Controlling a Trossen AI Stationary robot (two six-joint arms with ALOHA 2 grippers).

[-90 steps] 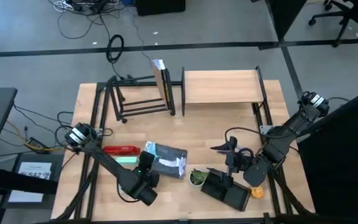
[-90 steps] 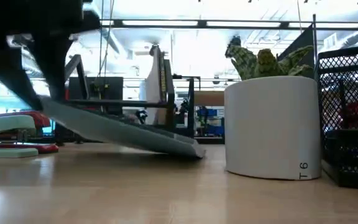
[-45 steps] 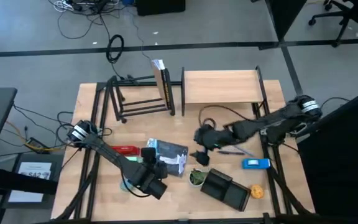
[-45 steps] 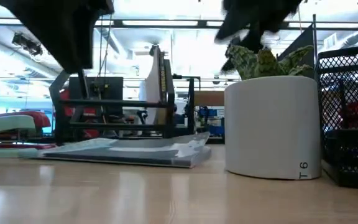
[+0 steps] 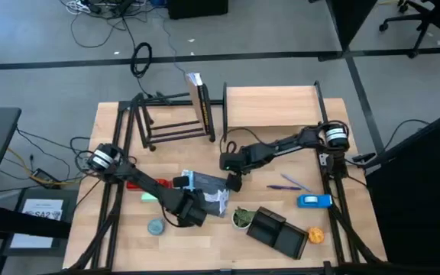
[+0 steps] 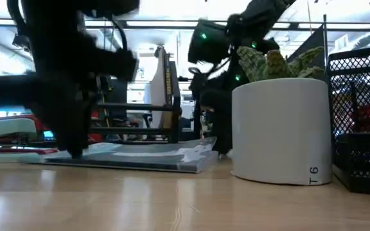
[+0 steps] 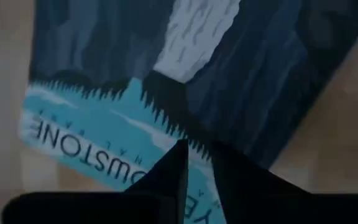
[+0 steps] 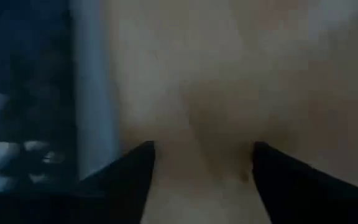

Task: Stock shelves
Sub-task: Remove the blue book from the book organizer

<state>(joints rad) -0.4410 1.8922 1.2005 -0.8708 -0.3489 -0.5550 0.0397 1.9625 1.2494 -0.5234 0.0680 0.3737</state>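
Observation:
A dark blue book (image 5: 208, 189) with a waterfall cover lies flat on the table. My left gripper (image 7: 197, 168) hangs over its near-left part (image 5: 192, 206), fingers shut and pointing down at the teal title band (image 7: 92, 134). My right gripper (image 8: 201, 162) stands open just beyond the book's right edge (image 8: 86, 93), over bare wood (image 5: 233, 182). The black tube rack (image 5: 170, 122) stands at the back with a book (image 5: 198, 103) upright at its right end. Beside it is the wood-board shelf (image 5: 272, 107). My left gripper comes down from above onto the book's cover near its left end (image 6: 76, 153). In the low view the dark fingers reach the cover, but I cannot tell whether they touch it.
A white pot with a plant (image 6: 281, 128) and a black mesh organizer (image 5: 277, 233) stand near the front edge. A red stapler (image 5: 140, 184), a green item (image 5: 153, 196), a teal disc (image 5: 156, 227), pens (image 5: 289, 183), a blue item (image 5: 314, 201) and an orange ball (image 5: 316, 237) lie around.
The book's left end was lifted and tilted; it now lies flat. My left gripper has moved from the near edge toward the far edge, over the book. My right arm has swung from the near-right corner toward the table's left, to the book's right edge.

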